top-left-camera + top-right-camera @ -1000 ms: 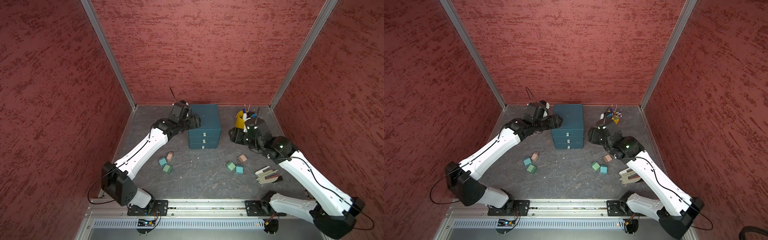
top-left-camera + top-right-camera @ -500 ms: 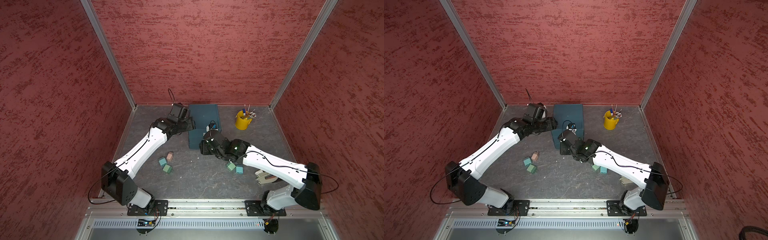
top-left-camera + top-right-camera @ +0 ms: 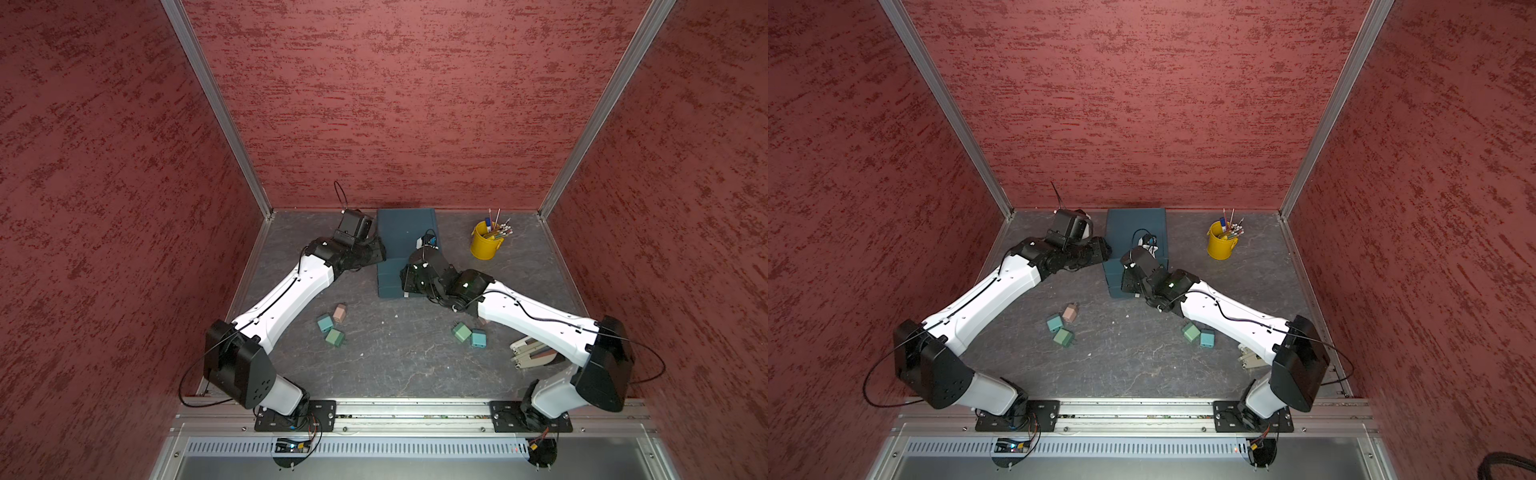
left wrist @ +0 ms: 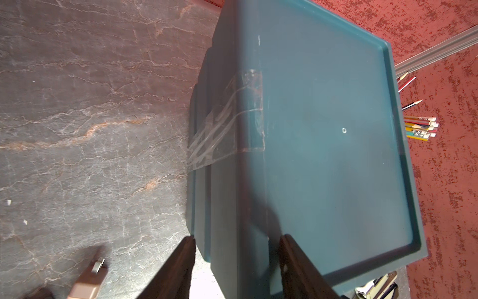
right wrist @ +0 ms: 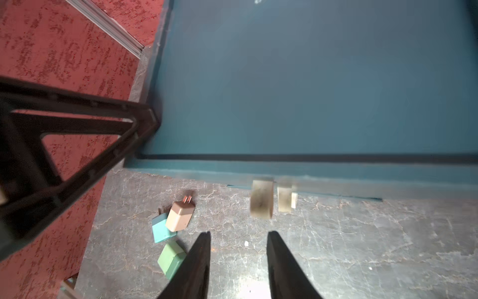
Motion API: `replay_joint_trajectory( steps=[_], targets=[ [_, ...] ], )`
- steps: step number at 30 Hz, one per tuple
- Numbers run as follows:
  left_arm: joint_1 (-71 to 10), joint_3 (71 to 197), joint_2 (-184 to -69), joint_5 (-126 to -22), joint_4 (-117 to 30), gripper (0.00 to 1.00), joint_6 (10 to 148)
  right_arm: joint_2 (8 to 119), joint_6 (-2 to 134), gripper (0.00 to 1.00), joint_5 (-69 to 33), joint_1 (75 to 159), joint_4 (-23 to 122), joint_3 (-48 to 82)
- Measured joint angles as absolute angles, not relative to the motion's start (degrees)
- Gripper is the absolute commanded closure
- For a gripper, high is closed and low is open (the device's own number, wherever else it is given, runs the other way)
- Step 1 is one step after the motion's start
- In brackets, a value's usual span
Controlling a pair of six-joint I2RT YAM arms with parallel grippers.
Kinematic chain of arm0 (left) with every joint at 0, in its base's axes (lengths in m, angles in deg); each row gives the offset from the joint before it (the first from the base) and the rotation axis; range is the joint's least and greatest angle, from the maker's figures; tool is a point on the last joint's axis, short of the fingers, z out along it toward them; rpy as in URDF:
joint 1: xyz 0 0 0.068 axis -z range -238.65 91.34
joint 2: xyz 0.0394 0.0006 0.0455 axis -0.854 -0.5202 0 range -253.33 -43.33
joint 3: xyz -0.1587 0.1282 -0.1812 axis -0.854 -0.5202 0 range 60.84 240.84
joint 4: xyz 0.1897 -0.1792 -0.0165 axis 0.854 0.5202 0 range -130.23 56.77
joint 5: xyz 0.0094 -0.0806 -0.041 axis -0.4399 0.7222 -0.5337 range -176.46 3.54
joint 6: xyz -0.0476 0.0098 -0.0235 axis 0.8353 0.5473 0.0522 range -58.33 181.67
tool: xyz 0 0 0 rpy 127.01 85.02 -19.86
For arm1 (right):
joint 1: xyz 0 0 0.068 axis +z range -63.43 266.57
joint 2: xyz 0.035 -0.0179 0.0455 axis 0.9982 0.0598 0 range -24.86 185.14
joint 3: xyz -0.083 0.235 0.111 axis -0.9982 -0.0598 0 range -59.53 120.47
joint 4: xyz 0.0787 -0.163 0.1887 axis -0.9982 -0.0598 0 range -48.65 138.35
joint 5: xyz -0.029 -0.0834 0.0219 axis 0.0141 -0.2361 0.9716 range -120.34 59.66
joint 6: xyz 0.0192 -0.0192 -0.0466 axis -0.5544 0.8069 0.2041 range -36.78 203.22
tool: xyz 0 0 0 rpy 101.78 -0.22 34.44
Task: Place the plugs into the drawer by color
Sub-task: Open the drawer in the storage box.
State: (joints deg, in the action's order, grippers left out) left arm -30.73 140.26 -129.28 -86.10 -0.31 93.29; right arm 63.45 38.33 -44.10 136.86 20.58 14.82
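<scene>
drawer [image 3: 405, 237] – dark teal boxy chest, smooth matte plastic, shallow rimmed top – stands at the back centre of the desk [image 3: 395, 374]. none of its three levels looks pulled out. white pull tabs [image 5: 261, 199] poke out of the front, blurred. wrinkled clear tape [image 4: 227, 121] runs down one side wall.

progress: nothing sorted as far as i can see. five plugs lie loose on the desk in front of the drawer, in two clusters well apart. by the left arm: pink plug [image 3: 340, 312], teal plug [image 3: 325, 323], green plug [image 3: 335, 337], touching or nearly. by the right arm: second green plug [image 3: 461, 332] just beside blue plug [image 3: 478, 338]. a sixth isn't clearly visible, maybe under the right arm. all are small rounded cubes, matte, with short metal prongs. left to do, my read: open a level, then all the picking and placing by colour.

left tool [image 4: 237, 236]: jaws parted, straddling the drawer's upper side edge – can't tell if it's pinching or just bracing. right tool [image 5: 238, 233]: jaws parted, nothing between them, high over the desk just in front of the tabs.

outward: the desk is dark grey stone-look with pale veins. a yellow bucket [image 3: 482, 245] of pencils stands beside the drawer. rough red walls [image 3: 415, 104] all round.
</scene>
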Motion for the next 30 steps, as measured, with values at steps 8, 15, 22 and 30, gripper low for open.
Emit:
replay_joint_trajectory(
  steps=[8, 15, 22, 30],
  targets=[
    [-30.7, 140.2, -129.5, -85.8, -0.9, 0.49, 92.8, 64.3, 37.6, 0.65, -44.6, 134.4, 21.5, 14.8],
    [-30.7, 140.2, -129.9, -85.4, -1.5, 0.5, 92.7, 65.4, 38.2, 0.7, -44.6, 133.8, 22.8, 14.8],
    [-30.7, 140.2, -130.0, -85.4, -1.9, 0.51, 92.6, 65.9, 38.5, 0.82, -44.5, 133.8, 23.2, 14.8],
    [-30.8, 140.2, -130.3, -85.3, -2.5, 0.51, 92.3, 65.1, 39.6, 1.0, -44.5, 133.8, 24.9, 13.2]
  ],
)
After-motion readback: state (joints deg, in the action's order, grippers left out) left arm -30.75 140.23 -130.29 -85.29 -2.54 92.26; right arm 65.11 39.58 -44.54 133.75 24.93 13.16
